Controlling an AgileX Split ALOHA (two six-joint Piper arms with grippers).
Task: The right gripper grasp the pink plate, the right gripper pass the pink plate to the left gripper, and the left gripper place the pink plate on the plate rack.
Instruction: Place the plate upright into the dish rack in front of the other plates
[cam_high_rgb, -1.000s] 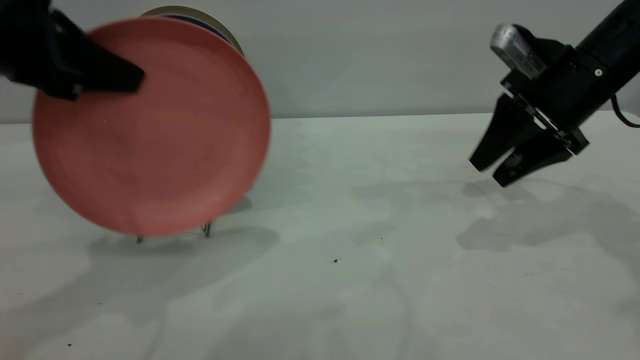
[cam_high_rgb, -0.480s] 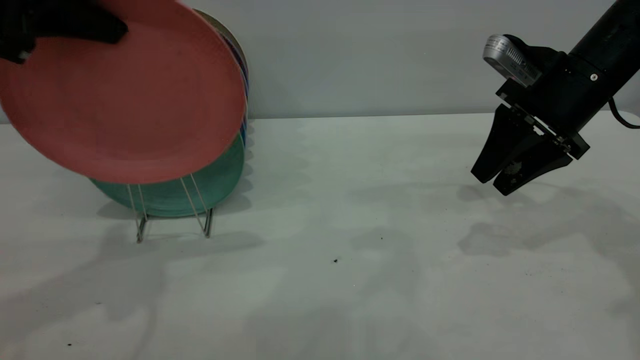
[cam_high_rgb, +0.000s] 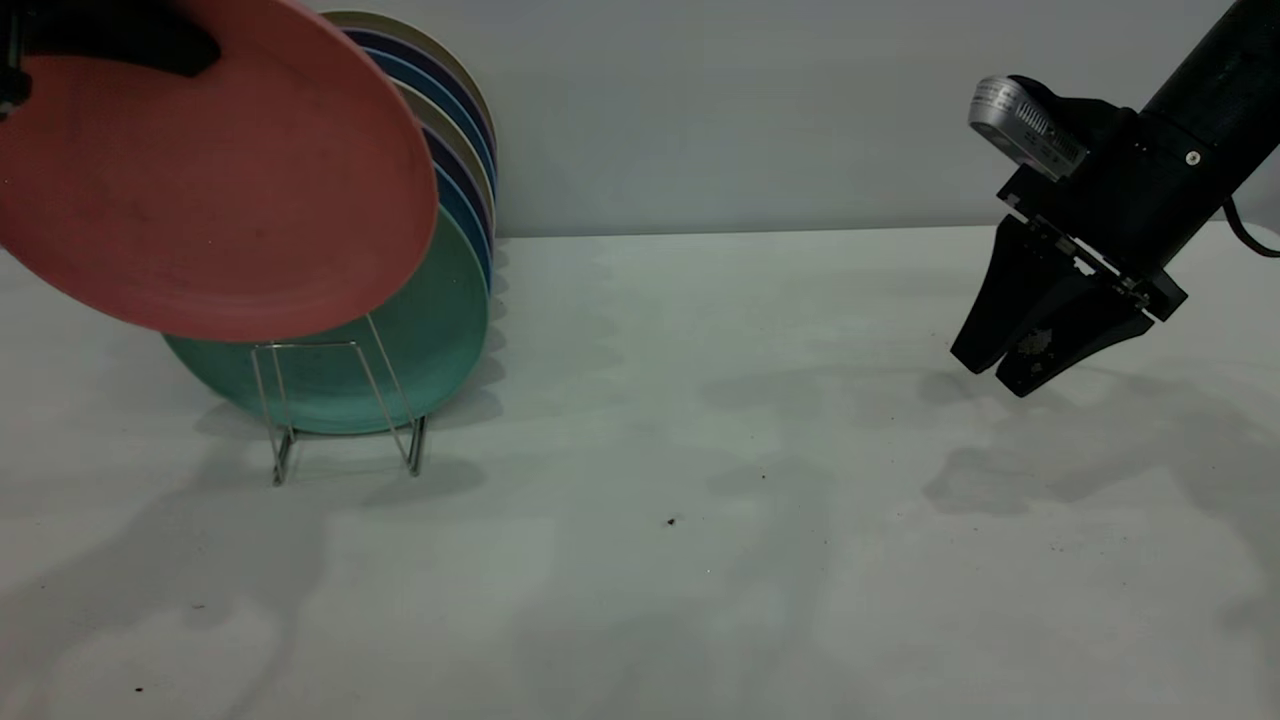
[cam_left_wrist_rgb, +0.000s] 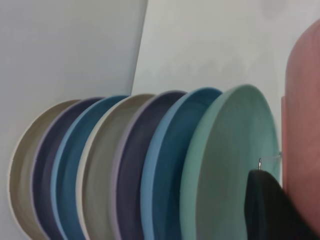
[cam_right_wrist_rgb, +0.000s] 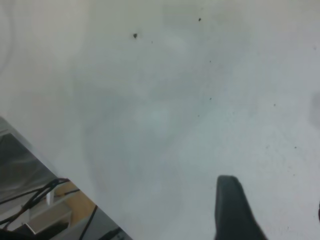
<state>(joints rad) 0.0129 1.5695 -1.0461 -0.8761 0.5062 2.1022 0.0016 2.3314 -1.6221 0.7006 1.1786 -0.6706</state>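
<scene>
— Where's your pink plate (cam_high_rgb: 215, 175)?

— Up at the exterior view's left, tilted, in the air in front of the green plate (cam_high_rgb: 400, 340) and above the rack (cam_high_rgb: 345, 405). It isn't in a slot.

— What holds it?

— Your left gripper (cam_high_rgb: 110, 35), clamped on its upper rim. A black finger (cam_left_wrist_rgb: 270, 207) shows beside the plate in the left wrist view.

— And your right gripper (cam_high_rgb: 1020, 370)?

— Far right, above the table (cam_high_rgb: 700, 500), holding nothing. Its fingers are partly open.
</scene>
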